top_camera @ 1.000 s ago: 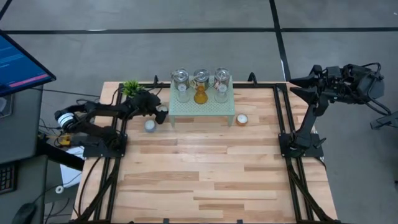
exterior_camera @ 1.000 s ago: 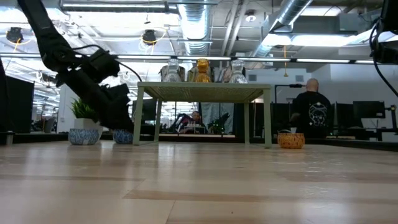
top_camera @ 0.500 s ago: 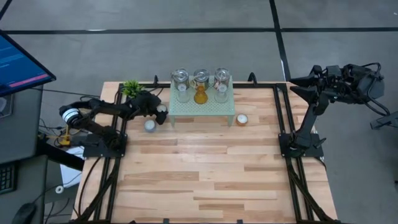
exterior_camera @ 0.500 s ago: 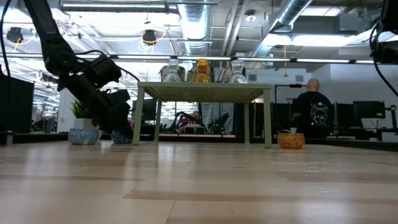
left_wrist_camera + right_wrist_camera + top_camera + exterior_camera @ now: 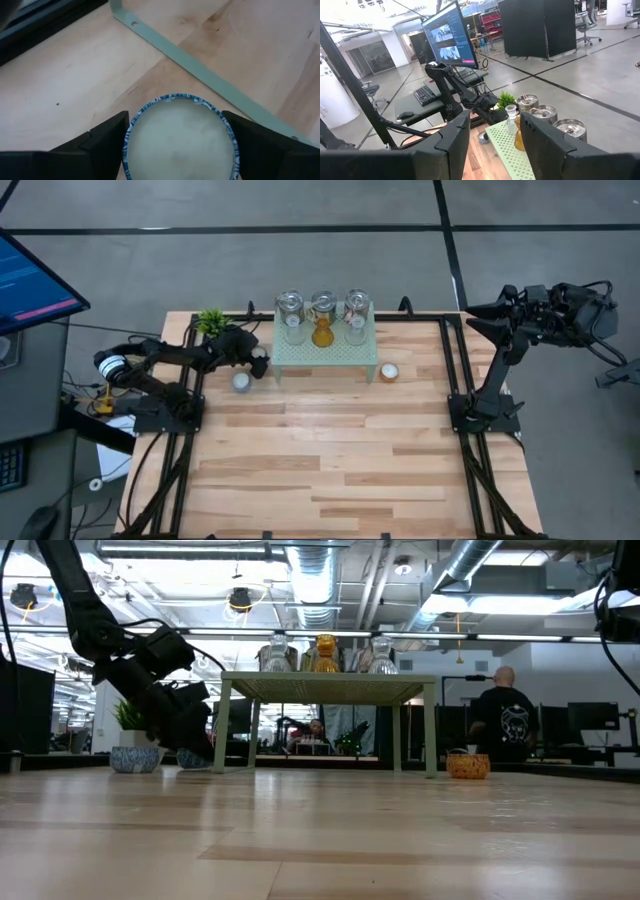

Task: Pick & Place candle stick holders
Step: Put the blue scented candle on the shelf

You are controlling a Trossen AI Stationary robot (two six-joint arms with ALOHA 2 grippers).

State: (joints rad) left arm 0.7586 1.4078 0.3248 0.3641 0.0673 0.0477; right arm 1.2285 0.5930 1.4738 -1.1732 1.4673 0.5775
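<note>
Lowered and reaching now, the left arm has dropped its elbow since a second ago and pushed its wrist toward the mesh stand's corner, while nothing on the table has shifted.

Right under it sits the target — a white tealight cup with a blue patterned rim point(image 5: 178, 136), on the wood just beside the pale green mesh stand point(image 5: 325, 356), at the stand's left front leg. The left gripper point(image 5: 257, 360) is down over that cup, its 2 fingers point(image 5: 102, 137) spread wide and pressed against the rim on either side with no gap showing, so this looks like a hold, not the line-up before a squeeze. A second white tealight cup point(image 5: 241, 382) waits a little further out from the same leg.

On top of the stand, 3 silvery glass jars point(image 5: 291, 304) stand in a row along the back, with an amber cup point(image 5: 322, 335) and clear glass cups in front of them — raised there, presumably, as the display spot. An orange tealight cup point(image 5: 389, 372) rests on the table beside the stand's right leg. The green potted plant point(image 5: 211, 320) sits off the stand's left rear corner, not part of the job.

Well away from the stand, the right gripper point(image 5: 474, 318) hangs raised beyond the table's right edge, fingers partly apart and carrying nothing — parked, by the look of it.
</note>
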